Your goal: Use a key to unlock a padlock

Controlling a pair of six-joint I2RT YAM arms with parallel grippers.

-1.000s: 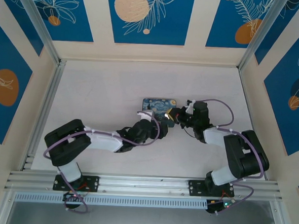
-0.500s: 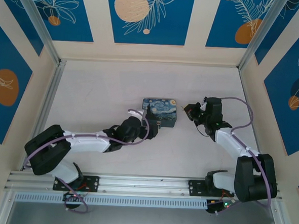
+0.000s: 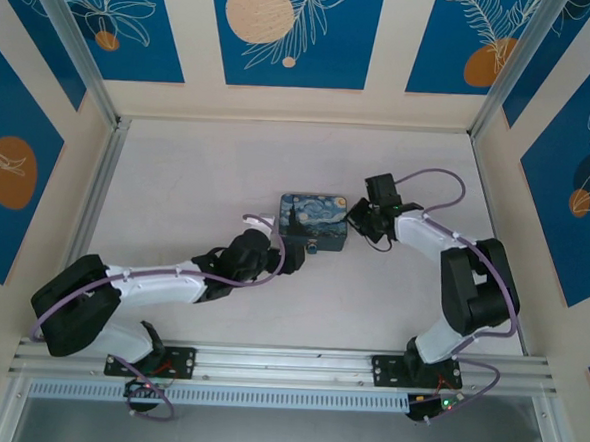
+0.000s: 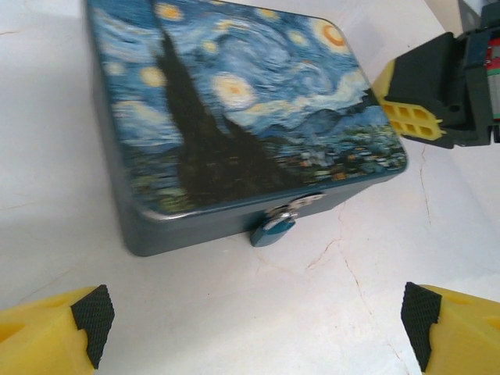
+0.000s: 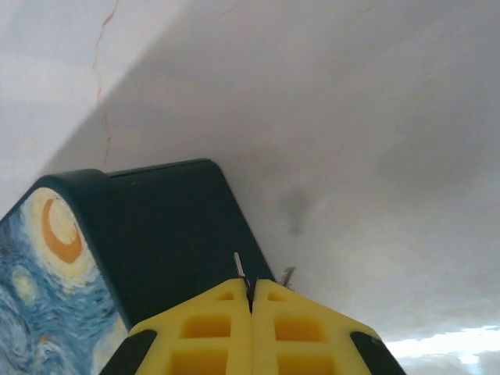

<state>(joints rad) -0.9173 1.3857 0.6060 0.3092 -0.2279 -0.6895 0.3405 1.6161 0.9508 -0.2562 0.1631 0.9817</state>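
The padlock (image 4: 273, 226) is tiny, with a teal body and a silvery shackle. It hangs on the clasp at the front wall of the Starry-Night tin (image 4: 234, 117) and rests against the table. My left gripper (image 4: 254, 336) stands open just in front of it with nothing between its fingers (image 4: 86, 324); from above the left gripper (image 3: 291, 256) sits at the tin's near side. My right gripper (image 5: 251, 285) is shut on the key (image 5: 239, 266), whose thin metal tip pokes out beside the tin's right wall (image 5: 164, 234). The right gripper (image 3: 355, 223) touches or nearly touches the tin's right end.
The tin (image 3: 315, 220) lies mid-table on a white, finely cracked surface (image 4: 375, 258). The right gripper's yellow fingers (image 4: 406, 113) show at the upper right of the left wrist view. Metal rails (image 3: 85, 218) and patterned walls bound the workspace.
The left gripper has drawn back a little from the tin's front and opened slightly wider. The right gripper swung out to the right, then came back against the tin's right end.
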